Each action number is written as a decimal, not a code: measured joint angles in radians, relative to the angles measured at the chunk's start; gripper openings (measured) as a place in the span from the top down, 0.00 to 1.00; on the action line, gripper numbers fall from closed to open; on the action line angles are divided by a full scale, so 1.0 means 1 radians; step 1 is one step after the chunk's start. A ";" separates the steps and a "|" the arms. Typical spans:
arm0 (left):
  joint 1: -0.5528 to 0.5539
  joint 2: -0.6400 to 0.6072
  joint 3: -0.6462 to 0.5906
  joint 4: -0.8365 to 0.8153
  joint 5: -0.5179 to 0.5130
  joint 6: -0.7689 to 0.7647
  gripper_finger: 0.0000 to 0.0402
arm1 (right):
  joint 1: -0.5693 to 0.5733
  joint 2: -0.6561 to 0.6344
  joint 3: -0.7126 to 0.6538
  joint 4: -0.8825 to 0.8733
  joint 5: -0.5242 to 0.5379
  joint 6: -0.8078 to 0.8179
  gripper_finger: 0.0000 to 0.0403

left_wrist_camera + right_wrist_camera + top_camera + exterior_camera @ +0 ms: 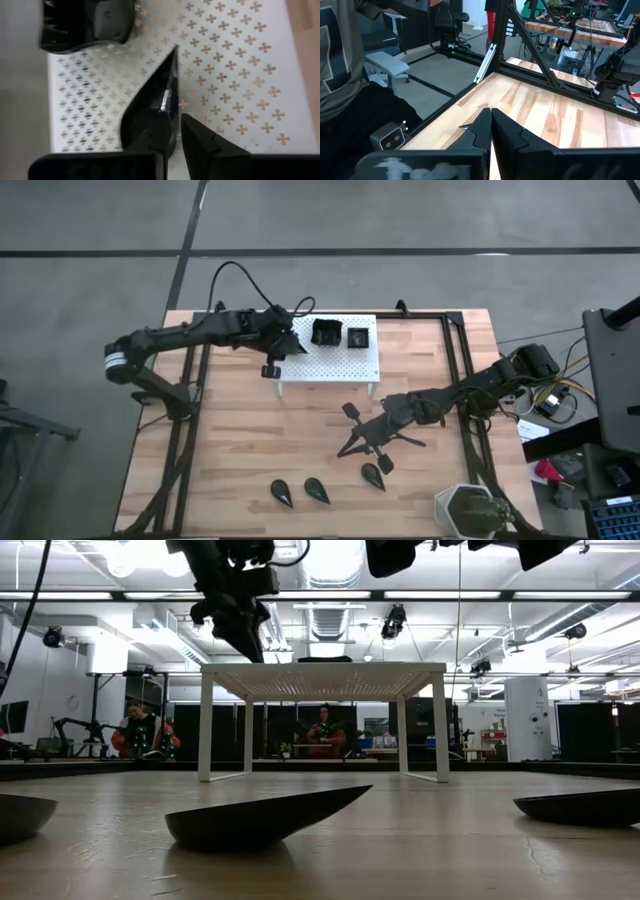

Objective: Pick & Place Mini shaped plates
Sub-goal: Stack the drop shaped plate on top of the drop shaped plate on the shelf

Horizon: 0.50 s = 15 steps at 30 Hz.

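My left gripper [176, 131] hovers over the left part of the white perforated stand [345, 365], and a black teardrop plate [155, 105] is with it. The fingers stand a narrow gap apart, with the plate's wide end between them and its tip pointing away. Two black square dishes [326, 332] [358, 337] sit on the stand's far part. Three teardrop plates [283, 494] [318, 490] [374, 475] lie on the table near its front edge. My right gripper [491, 112] is shut on nothing and hangs above the table's middle [345, 450]. My left gripper has the rim at the teardrop plate's wide end [172, 125] between its slightly parted fingers, coming slanting down from above. The rim lies against one finger [150, 145]; a thin pale strip shows beside the other finger [200, 142]. Whether the plate rests on the stand, I cannot tell.
A grey-green pot [470, 510] stands at the table's near right corner. Dark frame rails run along the table's left and right sides [190, 430]. People sit in the room beyond the far edge [325, 730]. Bare stand surface lies near my left gripper [240, 75].
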 joint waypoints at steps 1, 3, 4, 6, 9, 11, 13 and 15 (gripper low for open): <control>-0.003 -0.004 0.001 0.000 -0.014 -0.002 0.89 | 0.000 0.000 0.000 0.000 0.000 0.000 0.98; -0.009 -0.014 0.002 -0.003 -0.031 -0.003 0.89 | 0.000 0.000 0.000 0.001 0.000 0.000 0.98; -0.012 -0.022 0.002 -0.003 -0.033 -0.003 0.89 | 0.000 0.000 0.000 0.001 0.000 0.000 0.98; -0.022 -0.039 0.002 -0.003 -0.033 -0.043 0.89 | 0.000 0.000 0.000 0.002 0.000 0.013 0.98; -0.037 -0.070 0.000 -0.008 -0.013 -0.148 0.89 | 0.000 0.000 0.000 0.001 0.000 0.069 0.98; -0.049 -0.091 -0.003 -0.010 0.032 -0.202 0.88 | 0.000 0.000 0.000 -0.007 0.000 0.131 0.98; -0.063 -0.113 -0.006 0.015 0.087 -0.261 0.88 | 0.000 0.000 0.000 -0.027 0.001 0.213 0.98; -0.076 -0.136 -0.017 0.056 0.147 -0.309 0.88 | -0.001 0.000 0.000 -0.055 0.001 0.306 0.98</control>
